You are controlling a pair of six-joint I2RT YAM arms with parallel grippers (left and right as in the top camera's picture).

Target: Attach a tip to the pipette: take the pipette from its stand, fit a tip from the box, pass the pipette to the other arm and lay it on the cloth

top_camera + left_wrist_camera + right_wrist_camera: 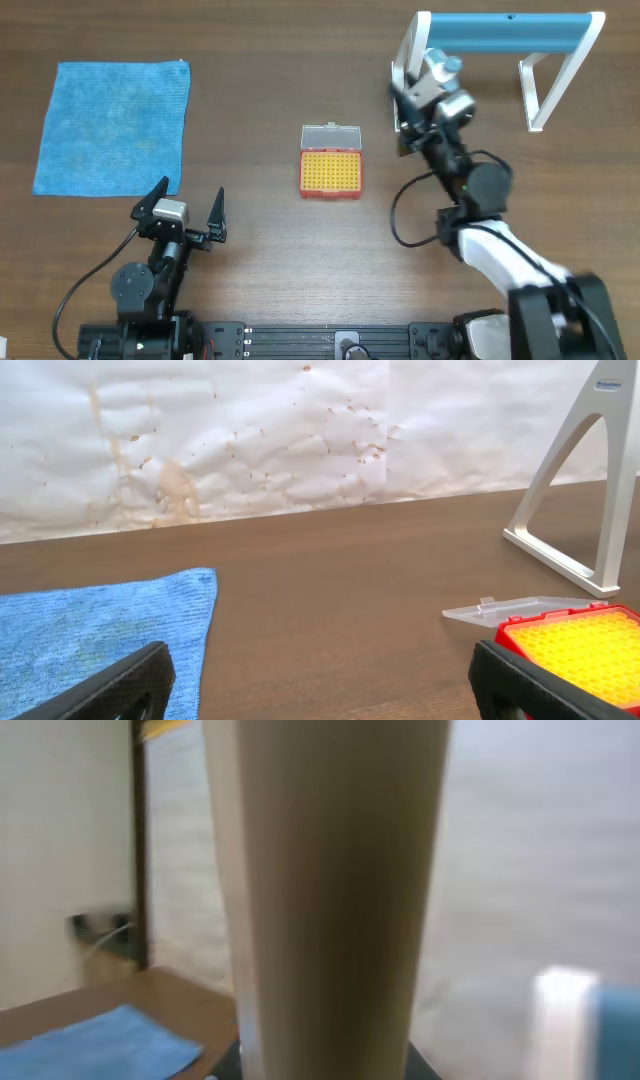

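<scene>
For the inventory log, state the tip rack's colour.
Yellow tip rack, set in a red box; the top view shows it best.

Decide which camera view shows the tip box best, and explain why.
The top view: the whole tip box sits mid-table, clear lid open, yellow rack exposed. The left wrist view catches one corner and part of the lid.

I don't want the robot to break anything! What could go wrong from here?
The right claw is right up against the stand by the pipette; a crooked pull might tip the stand or drop the pipette. The tip box sits open with nothing holding it, so a hard push could slide it. The cloth lies on the left side, so the pass to the open left claw could fumble.
</scene>
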